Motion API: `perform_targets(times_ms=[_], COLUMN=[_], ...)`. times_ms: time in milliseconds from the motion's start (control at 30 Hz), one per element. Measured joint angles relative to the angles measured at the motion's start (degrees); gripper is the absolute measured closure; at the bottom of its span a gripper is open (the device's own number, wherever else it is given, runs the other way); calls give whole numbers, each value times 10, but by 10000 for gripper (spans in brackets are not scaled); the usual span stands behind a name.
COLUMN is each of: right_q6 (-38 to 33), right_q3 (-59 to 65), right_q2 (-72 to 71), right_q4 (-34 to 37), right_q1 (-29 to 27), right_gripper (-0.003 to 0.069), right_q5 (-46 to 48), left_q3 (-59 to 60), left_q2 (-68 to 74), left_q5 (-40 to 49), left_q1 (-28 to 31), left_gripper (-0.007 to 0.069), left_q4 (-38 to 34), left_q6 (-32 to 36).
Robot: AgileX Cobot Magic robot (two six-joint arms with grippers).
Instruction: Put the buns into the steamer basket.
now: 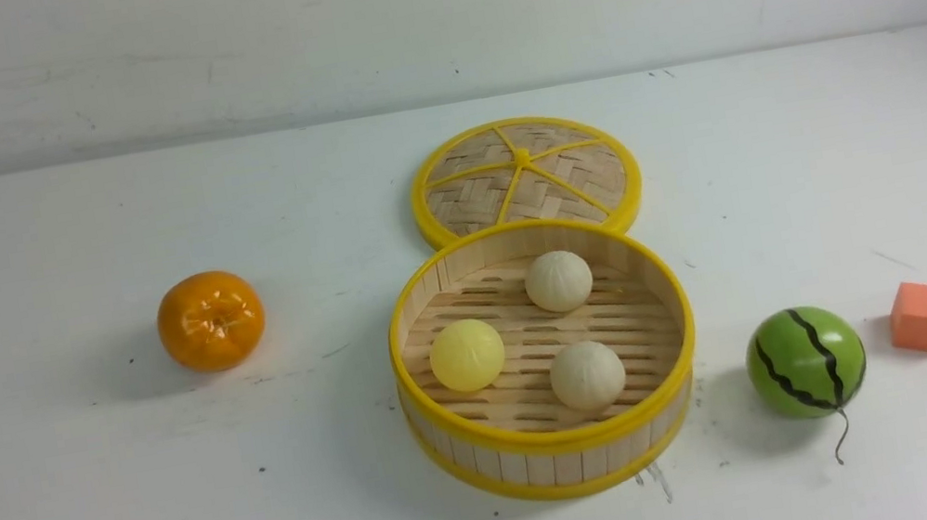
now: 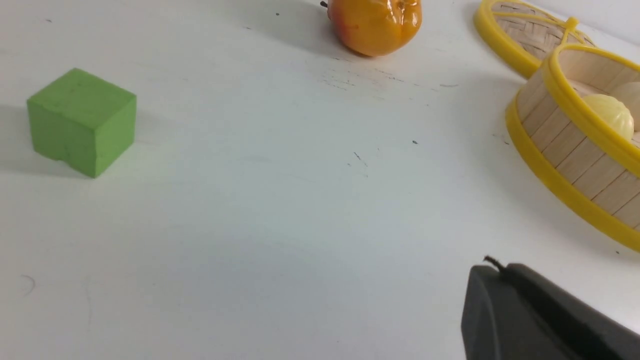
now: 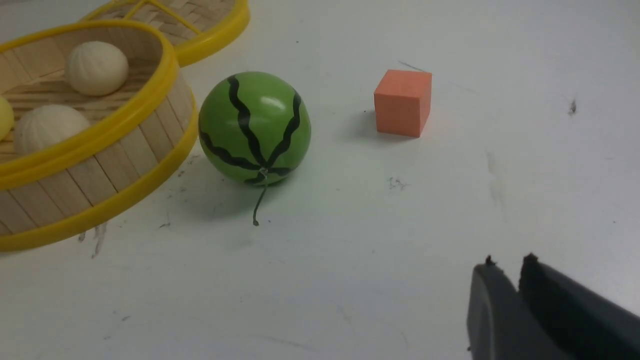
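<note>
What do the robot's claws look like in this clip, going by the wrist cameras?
Only the tips show. The left claw is matte dark grey-black plastic with a rounded end and a small frayed nub. The right claw is the same dark matte material, its two flat fingers side by side. No cables, markings or arms are visible.

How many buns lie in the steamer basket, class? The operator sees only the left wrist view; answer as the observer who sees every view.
Observer: Three: the yellow bun, the far cream bun and the near cream bun all rest on the floor of the steamer basket.
Operator: What lies to the basket's right?
Observer: A watermelon ball, apart from the basket wall.
Operator: Anything beyond it?
Observer: An orange-red cube, farther right, not touching the ball.
</note>
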Motion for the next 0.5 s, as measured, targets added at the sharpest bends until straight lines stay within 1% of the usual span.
perform_targets(times_ms=[500], right_q6=[0], right_q3=[0], right_q2=[0], right_q4=[0], right_q1=[0], right_gripper=[561], right_q5=[-1], left_q3=[0], left_q2=[0], left_q5=[0], left_q1=[0], left_gripper=[638], left_q4=[0], left_q6=[0])
